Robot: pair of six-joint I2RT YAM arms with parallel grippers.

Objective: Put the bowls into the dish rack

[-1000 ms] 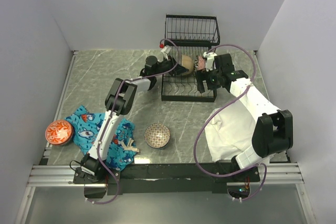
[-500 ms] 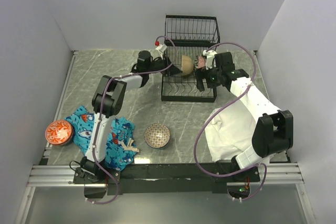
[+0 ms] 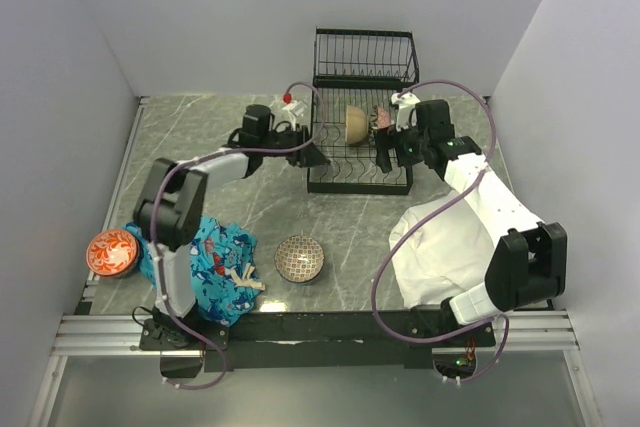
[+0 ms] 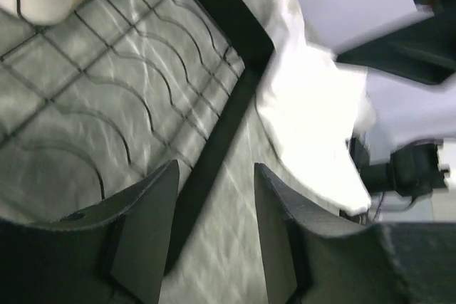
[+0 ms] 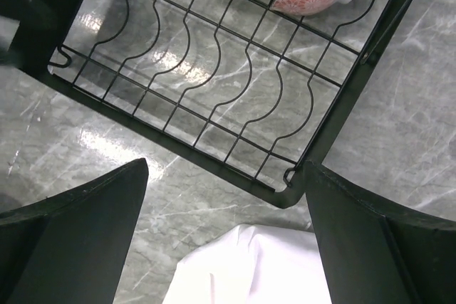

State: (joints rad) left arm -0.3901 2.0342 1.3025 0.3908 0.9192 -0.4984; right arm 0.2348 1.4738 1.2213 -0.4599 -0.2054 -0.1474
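Now the left gripper [image 3: 318,155] and right gripper [image 5: 222,169] are hovering spread, empty, beside the 12 o'clock dish rack [image 3: 358,187]; the left should be lifting clear of the wires before fetching the 6 o'clock bowl [image 3: 300,258].

light: bright, even, from overhead | shadows: soft, faint beneath arms | glare: white patches on marble table [image 5: 107,140] | blur: left wrist view smeared, white cloth [image 4: 313,105] overexposed | focus: left gripper [image 4: 215,176] soft, near lens
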